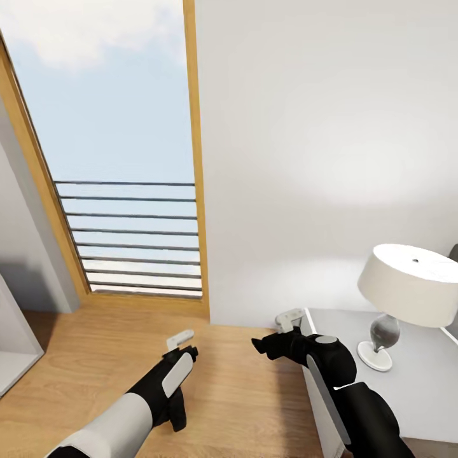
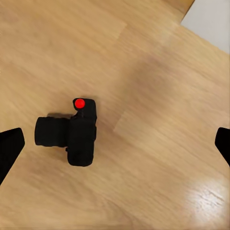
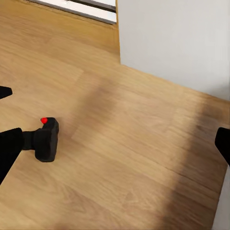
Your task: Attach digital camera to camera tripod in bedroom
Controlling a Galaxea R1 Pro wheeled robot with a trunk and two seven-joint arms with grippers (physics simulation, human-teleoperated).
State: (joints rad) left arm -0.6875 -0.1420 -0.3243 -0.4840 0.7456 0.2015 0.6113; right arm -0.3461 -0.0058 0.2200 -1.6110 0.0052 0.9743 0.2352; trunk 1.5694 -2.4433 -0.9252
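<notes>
Camera first: the digital camera [image 2: 72, 134] lies on the light wood floor [image 2: 158, 72], red button [image 2: 79, 102] showing, directly beneath your left gripper [image 2: 115, 143], whose dark fingertips [image 2: 9, 148] stand wide apart at either edge of the left wrist view with nothing between them but floor and camera. Your right gripper [image 3: 115, 148] is likewise spread, hovering over bare boards with the camera off to one side. Beyond, you have a white nightstand [image 1: 420, 375] with a table lamp [image 1: 407, 286], a pale wall [image 1: 318, 159] and a wood-framed window [image 1: 127, 159] with railing.
</notes>
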